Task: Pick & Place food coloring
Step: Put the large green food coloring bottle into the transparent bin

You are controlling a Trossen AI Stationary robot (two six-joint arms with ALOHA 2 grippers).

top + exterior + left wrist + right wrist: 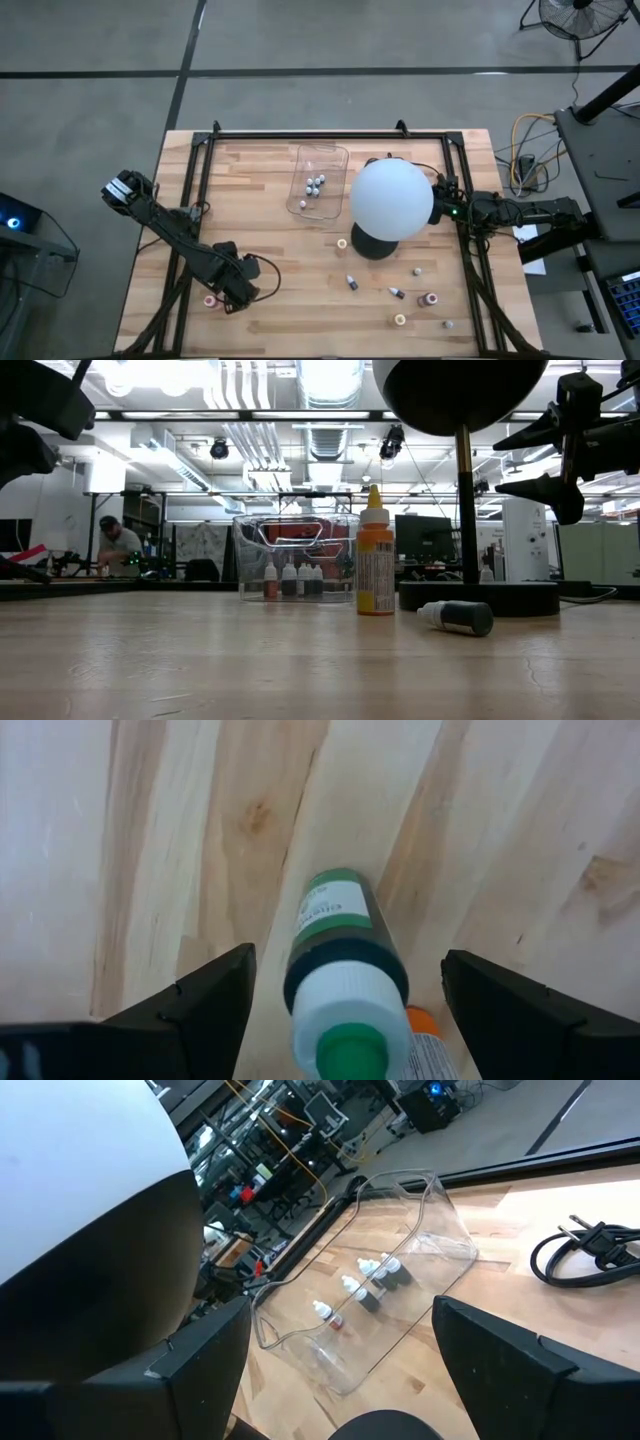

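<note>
Left gripper [345, 1010], fingers spread, straddles a green bottle [340, 955] on the bench [150, 840]; right gripper [340, 1365], fingers released, waits near the tray [400, 1240].

Food coloring, split around the white globe [391, 198]

I've got several white-capped bottles [315, 186] standing upright inside the clear tray [334, 152] just left of the globe; more bottles [398, 293] lie scattered in front of it, an orange one [375, 566] upright, a dark one [456, 617] lying down.
</note>
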